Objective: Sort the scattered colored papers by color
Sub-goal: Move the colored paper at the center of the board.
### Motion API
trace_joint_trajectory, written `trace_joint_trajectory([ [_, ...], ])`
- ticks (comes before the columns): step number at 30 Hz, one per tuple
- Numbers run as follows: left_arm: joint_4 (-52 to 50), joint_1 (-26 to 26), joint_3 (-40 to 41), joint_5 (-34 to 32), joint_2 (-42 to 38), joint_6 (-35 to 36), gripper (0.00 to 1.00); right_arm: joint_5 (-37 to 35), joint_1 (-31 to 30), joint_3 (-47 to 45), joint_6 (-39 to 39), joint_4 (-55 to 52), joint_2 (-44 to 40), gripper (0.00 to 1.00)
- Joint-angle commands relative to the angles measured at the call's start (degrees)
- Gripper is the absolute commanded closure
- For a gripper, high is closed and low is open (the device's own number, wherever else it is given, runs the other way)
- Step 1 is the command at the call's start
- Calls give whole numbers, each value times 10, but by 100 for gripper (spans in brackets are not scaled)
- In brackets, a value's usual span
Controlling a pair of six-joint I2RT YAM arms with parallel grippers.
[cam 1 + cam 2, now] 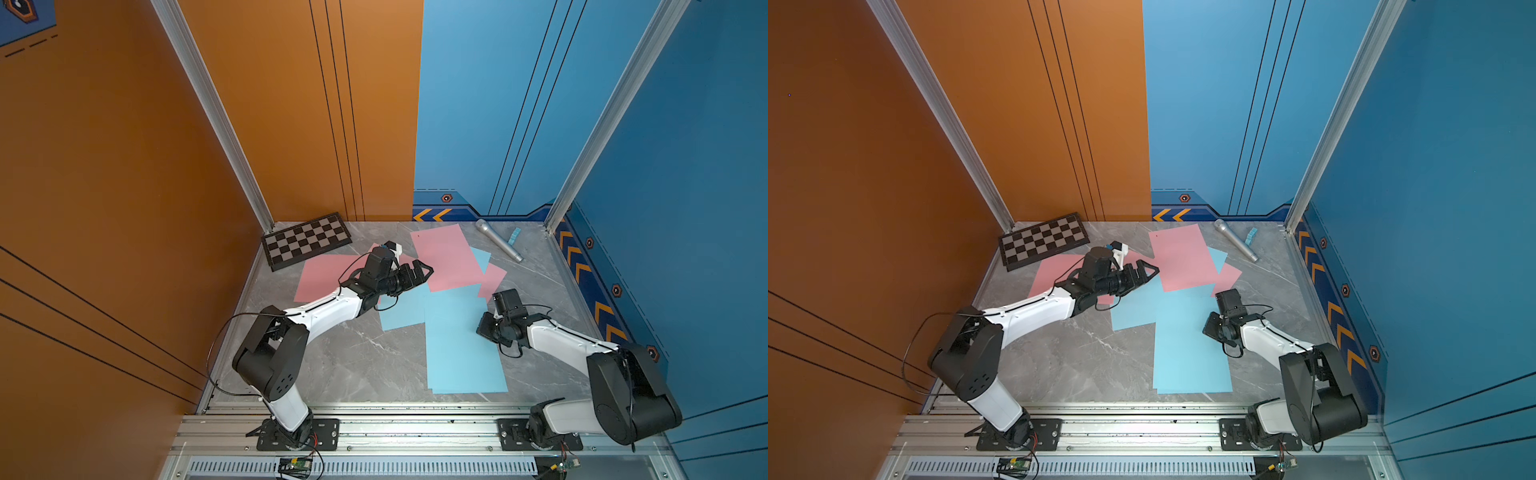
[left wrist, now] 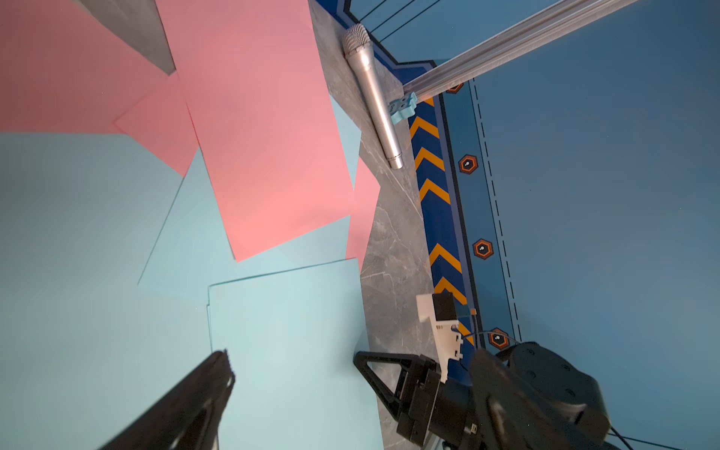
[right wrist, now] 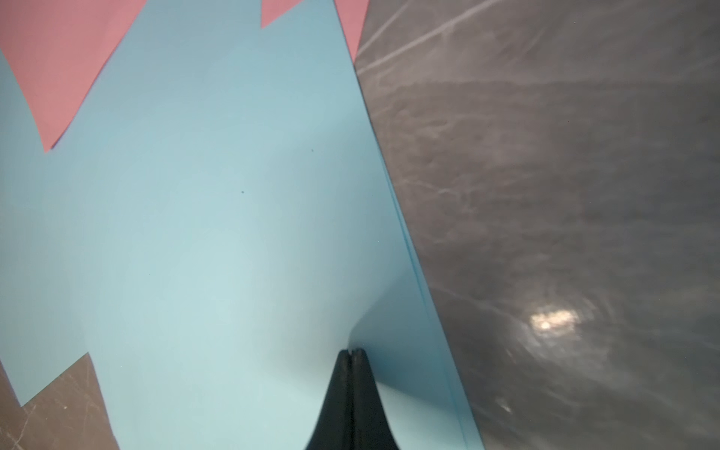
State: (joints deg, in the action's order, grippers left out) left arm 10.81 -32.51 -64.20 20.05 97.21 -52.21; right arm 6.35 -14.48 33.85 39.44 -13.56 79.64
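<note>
The grey marbled bench (image 1: 340, 357) fills my feed, and the papers take up its middle and far half.

The biggest patch of colour is the light blue sheets. A near-squared stack of them (image 1: 461, 345) lies toward the near edge, with its edges slightly stepped (I count at least two layers). Another blue sheet (image 1: 401, 311) lies askew just left of it. A blue corner (image 1: 480, 257) pokes out from under the pink at the far side.

The pink sheets are matte, flat and uncreased. The large one (image 1: 446, 257) lies tilted over the far ends of the blue ones. A second (image 1: 324, 276) lies toward the left, partly under my left arm. A third (image 1: 492, 280) shows only a corner at the right.

The black-and-grey checkered board (image 1: 305, 241) sits in the far left corner, just beside the left pink sheet. A silver microphone (image 1: 498, 241) lies diagonally at the far right, apart from the papers.

My left pincer (image 1: 424, 272) is above the seam where pink meets blue, its jaws spread wide. My right pincer (image 3: 352, 352) is pressed together on the right-hand edge of the top blue sheet (image 3: 218, 241), which lies flat there.

The small light-blue block (image 1: 514, 236) rests right beside the microphone.
</note>
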Motion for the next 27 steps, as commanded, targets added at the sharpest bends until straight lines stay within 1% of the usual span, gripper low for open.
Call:
trace_joint_trajectory([
  [1, -45, 4, -47, 29, 46, 40, 2, -44, 17, 5, 0, -75, 0, 100],
  [5, -52, 12, -120, 62, 118, 46, 2, -52, 41, 15, -14, -88, 3, 100],
  [8, -52, 17, -168, 78, 165, 48, 2, -57, 55, 40, -33, -99, 22, 100],
  [13, -52, 32, -235, 104, 224, 43, 2, -34, 62, 80, -82, -107, 62, 100],
  [17, -56, 46, -277, 113, 257, 42, 2, -25, 60, 93, -120, -107, 68, 100],
  [18, -56, 51, -287, 114, 266, 38, 2, -20, 59, 97, -126, -107, 60, 95],
  [20, -57, 57, -303, 108, 281, 36, 2, -13, 57, 102, -132, -105, 29, 71],
  [21, -57, 60, -310, 101, 287, 38, 2, -10, 57, 106, -133, -100, 8, 61],
  [24, -73, 69, -340, 91, 305, 50, 2, -5, 64, 129, -140, -77, -38, 36],
  [27, -81, 76, -373, 94, 330, 53, 2, 14, 82, 162, -153, -38, -32, 21],
])
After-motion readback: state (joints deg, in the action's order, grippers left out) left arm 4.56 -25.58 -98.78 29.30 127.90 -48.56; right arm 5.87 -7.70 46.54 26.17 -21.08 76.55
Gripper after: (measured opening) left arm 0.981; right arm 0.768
